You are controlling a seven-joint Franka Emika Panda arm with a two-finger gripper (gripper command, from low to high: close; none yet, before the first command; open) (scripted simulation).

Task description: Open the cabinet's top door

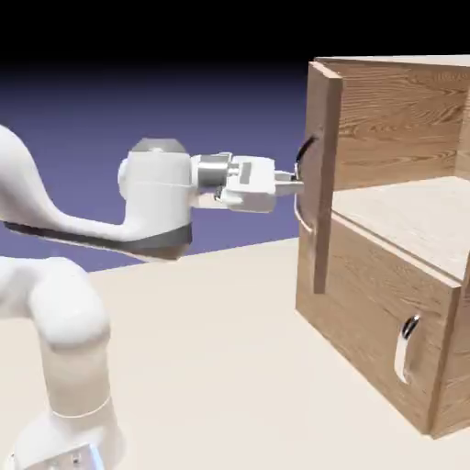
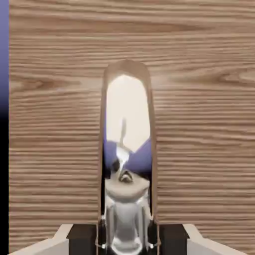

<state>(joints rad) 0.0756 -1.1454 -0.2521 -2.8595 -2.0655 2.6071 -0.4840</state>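
The pale beige, smooth tabletop (image 1: 202,330) spreads below the fingers in the exterior view, under a blue-violet backdrop (image 1: 243,115) that darkens to black above them. To the exterior view's right of the fingers stands the boxy light-brown wood-grain cabinet (image 1: 367,285), and its tall wood-grain top door (image 1: 326,115) is open, swung outward, upright just beyond the fingertips. Past that door, farther to the exterior view's right, the cabinet's open upper compartment (image 1: 395,197) shows wood-grain walls and a paler wooden floor. Lower than the fingers and also to their right, the shorter wood-grain lower panel (image 1: 363,289) sits flush in the front, carrying a small curved silver handle (image 1: 402,353). The white 2-finger gripper (image 1: 292,184) reaches across level, its fingers narrow, closed on the long curved shiny silver handle (image 2: 127,92) of the top door. In the hand view that handle runs between the 2 dark fingertips (image 2: 82,240), 1 on each side and touching it; its polished face mirrors pale, blue and grey shapes, and the door's horizontal grain fills most of the view behind. A strip of blue and black shows past the door at the hand view's left edge.
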